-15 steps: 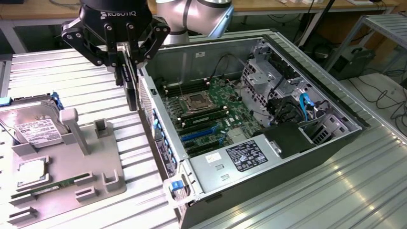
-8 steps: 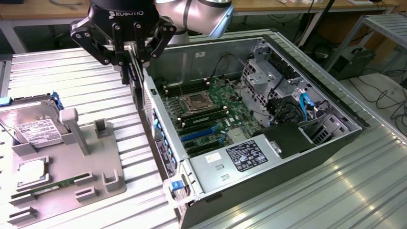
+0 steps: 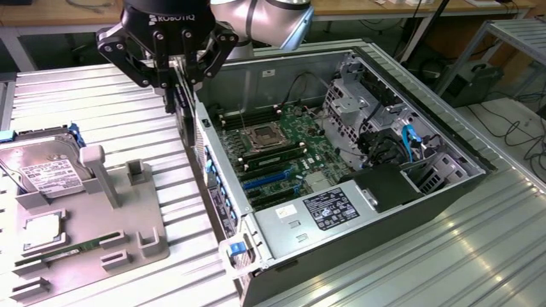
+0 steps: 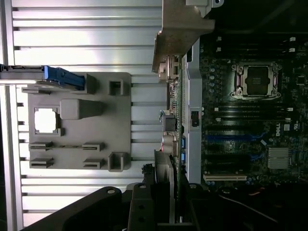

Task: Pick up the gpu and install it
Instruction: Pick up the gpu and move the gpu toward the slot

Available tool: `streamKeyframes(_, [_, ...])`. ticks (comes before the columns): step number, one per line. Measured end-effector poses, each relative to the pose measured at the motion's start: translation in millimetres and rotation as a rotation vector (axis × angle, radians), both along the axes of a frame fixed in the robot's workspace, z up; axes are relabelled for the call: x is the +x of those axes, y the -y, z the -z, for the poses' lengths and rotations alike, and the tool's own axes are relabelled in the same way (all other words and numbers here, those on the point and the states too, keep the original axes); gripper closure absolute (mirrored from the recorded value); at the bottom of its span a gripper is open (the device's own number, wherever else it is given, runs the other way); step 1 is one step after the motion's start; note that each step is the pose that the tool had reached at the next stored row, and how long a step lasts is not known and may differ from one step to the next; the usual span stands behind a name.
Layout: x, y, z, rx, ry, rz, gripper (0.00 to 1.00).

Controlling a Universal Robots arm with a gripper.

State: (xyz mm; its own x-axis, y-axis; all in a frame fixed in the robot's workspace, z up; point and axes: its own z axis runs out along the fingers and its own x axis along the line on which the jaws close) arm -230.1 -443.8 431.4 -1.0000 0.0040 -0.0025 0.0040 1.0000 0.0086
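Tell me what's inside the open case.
A motherboard with CPU socket, blue expansion slots, a labelled power supply and a drive cage with a blue cable. The power supply and cage cover whatever lies under them. The pincer holds the gpu above the case wall.

High off the arm, looking down aslant over computer case (image 3: 375, 246) and grey tray (image 3: 128, 214); at the wrist, straight down, closer, sharing tray and motherboard (image 4: 240, 122).
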Motion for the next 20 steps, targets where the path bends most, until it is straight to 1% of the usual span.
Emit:
streamKeyframes(8, [3.3, 0.0, 0.0, 0.0, 0.0, -0.001, 0.72])
streamKeyframes(20, [14.6, 0.0, 0.1, 0.0, 0.0, -0.003, 0.72])
